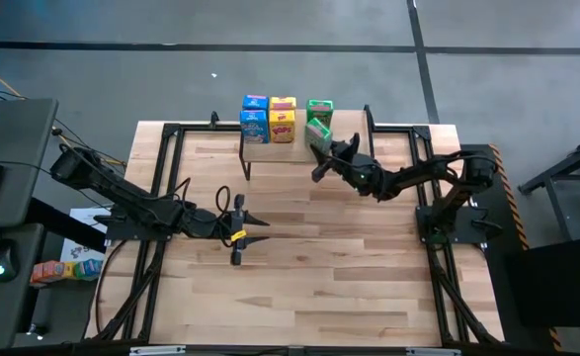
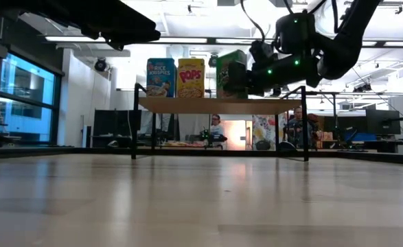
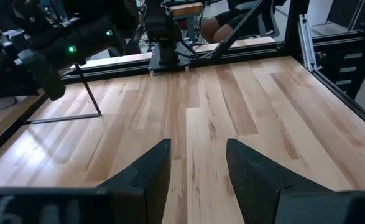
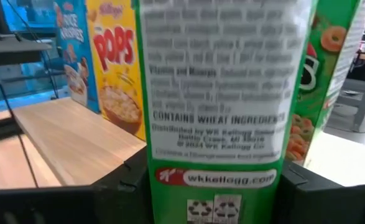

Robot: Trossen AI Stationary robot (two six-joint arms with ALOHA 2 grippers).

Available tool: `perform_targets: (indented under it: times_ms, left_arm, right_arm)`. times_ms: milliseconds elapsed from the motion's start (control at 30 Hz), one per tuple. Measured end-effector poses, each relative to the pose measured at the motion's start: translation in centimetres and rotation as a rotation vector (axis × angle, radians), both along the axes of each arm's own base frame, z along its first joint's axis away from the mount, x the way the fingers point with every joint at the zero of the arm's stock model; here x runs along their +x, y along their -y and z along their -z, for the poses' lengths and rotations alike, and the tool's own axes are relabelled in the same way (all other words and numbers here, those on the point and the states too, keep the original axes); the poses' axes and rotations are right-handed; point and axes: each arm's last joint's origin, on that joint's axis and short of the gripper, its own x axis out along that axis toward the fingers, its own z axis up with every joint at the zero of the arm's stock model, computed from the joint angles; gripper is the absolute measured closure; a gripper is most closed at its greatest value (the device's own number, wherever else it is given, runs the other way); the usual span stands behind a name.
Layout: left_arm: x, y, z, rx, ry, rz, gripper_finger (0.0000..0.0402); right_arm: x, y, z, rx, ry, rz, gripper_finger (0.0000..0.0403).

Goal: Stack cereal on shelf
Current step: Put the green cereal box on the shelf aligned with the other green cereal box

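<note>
Gripping a green cereal box between its 2 fingers, the right gripper sits at the right end of the shelf, at the far edge of the wooden table. From above, that held box looks tilted, just in front of a second green box standing on the shelf. In the low view the held box is up at shelf-top level, partly covered by the dark gripper, and whether its bottom rests on the board is hard to tell.

Over on the left half of the shelf, 2 blue boxes and 2 yellow boxes stand side by side, each pair one behind the other. The low view shows the front blue box and the front yellow box upright and touching. The right wrist view has the yellow box and the blue one just beside the held green box, with the other green box behind it.

Meanwhile the left gripper hangs over the middle-left of the table, well apart from the shelf. Its fingers are spread apart with only bare tabletop between them.
</note>
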Motion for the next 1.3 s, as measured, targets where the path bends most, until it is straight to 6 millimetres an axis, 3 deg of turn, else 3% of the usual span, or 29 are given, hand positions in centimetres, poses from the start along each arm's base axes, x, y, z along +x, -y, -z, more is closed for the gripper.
perform_targets:
  times_ms: [333,667,1033,1300]
  left_arm:
    - [0.0,0.0,0.0,0.002,-0.004,0.0,0.0257]
    - [0.0,0.0,0.1,0.003,-0.009,0.001,0.0257]
    - [0.0,0.0,0.1,0.003,-0.009,0.001,0.0257]
    - [0.0,0.0,0.1,0.005,-0.015,0.001,0.0257]
  right_arm:
    - [-0.4,0.5,-0.2,0.009,-0.031,0.019,0.0224]
    - [-1.8,0.1,-1.9,0.07,-0.097,0.026,0.022]
    - [-2.4,-0.2,-2.3,0.109,-0.142,0.002,0.0132]
    - [-3.8,-0.5,-3.5,0.081,-0.229,0.022,0.0121]
